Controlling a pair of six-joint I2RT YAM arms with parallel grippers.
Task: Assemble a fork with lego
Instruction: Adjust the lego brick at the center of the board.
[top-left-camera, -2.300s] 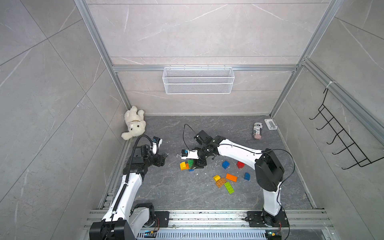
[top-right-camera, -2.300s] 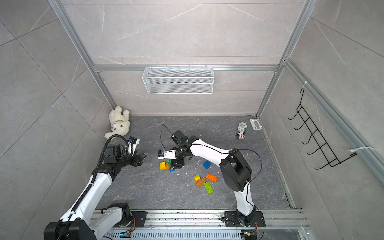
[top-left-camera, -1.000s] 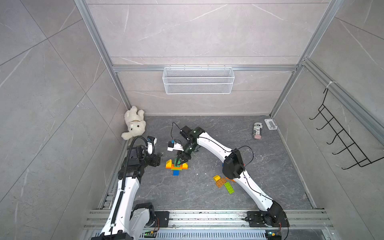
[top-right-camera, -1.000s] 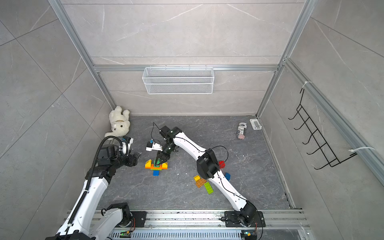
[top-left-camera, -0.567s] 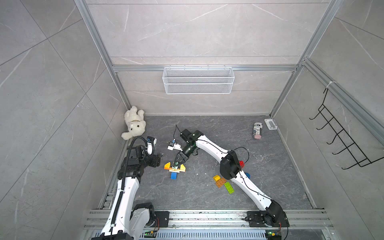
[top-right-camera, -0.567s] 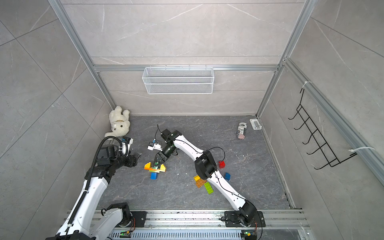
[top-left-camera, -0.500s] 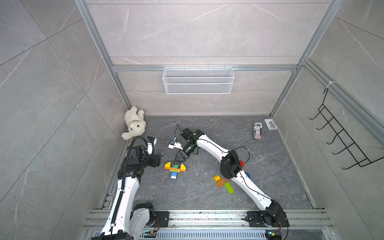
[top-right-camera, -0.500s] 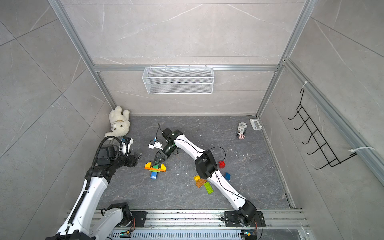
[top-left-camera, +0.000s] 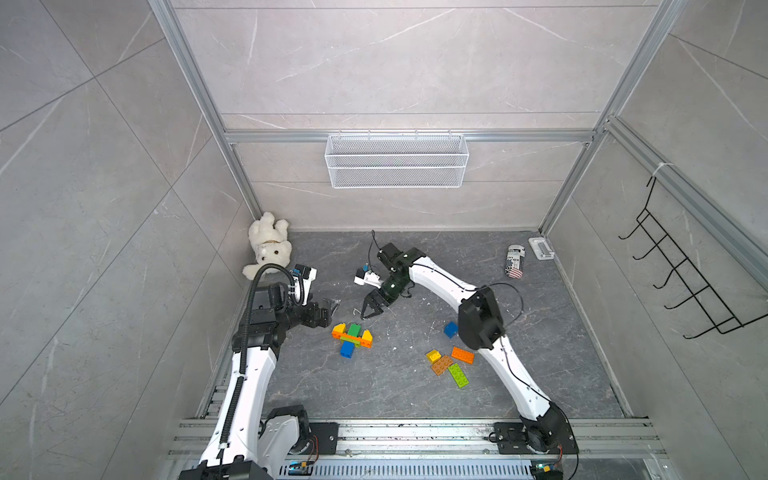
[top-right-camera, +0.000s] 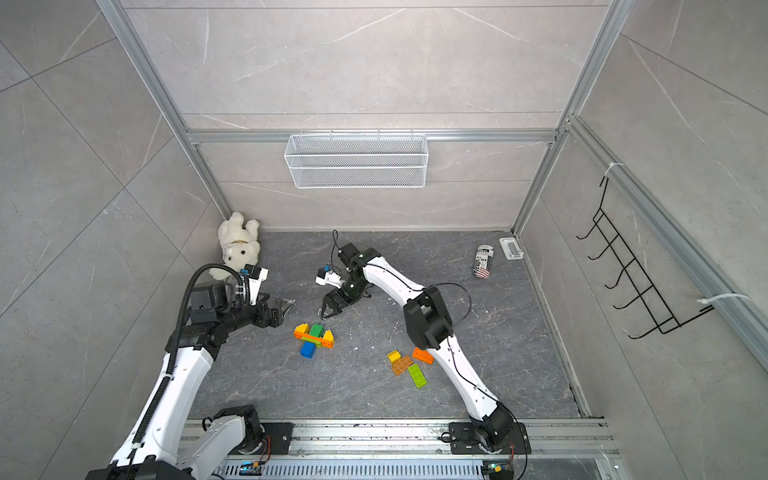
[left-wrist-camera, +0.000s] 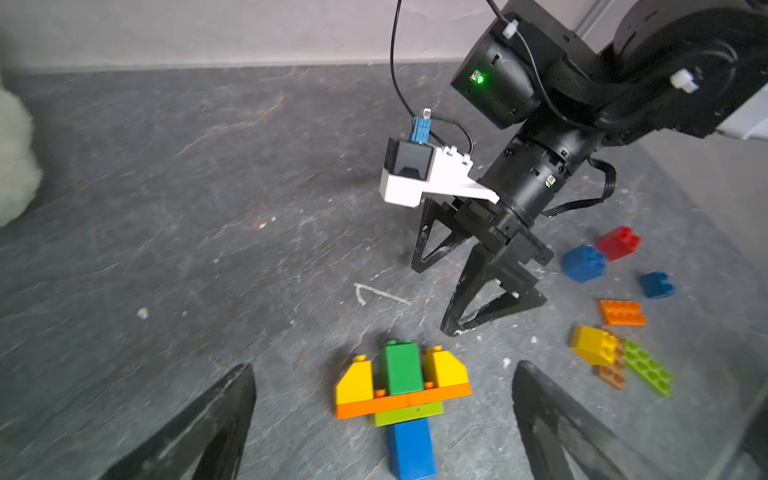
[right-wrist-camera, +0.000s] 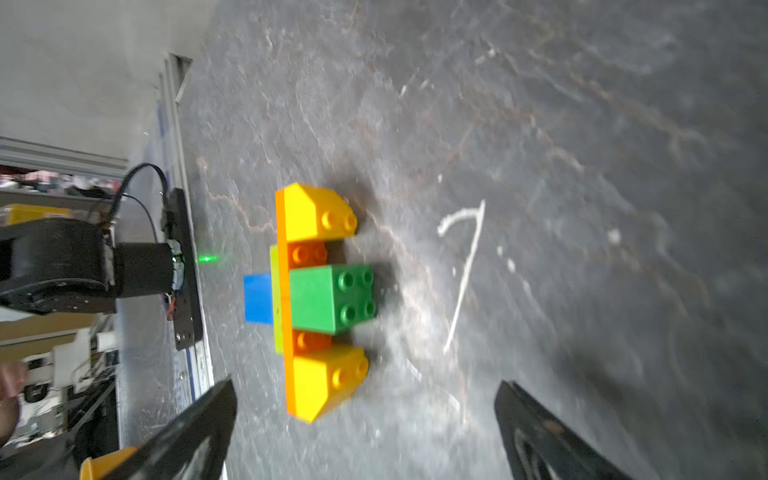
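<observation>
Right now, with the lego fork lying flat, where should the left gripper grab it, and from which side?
Probably the blue brick that forms the handle of the lego fork. It sticks out alone beyond the orange crossbar, with flat parallel sides and bare floor either side. Bring the open left gripper down from above, jaws spanning those sides; the sloped yellow prongs would likely slip.
</observation>
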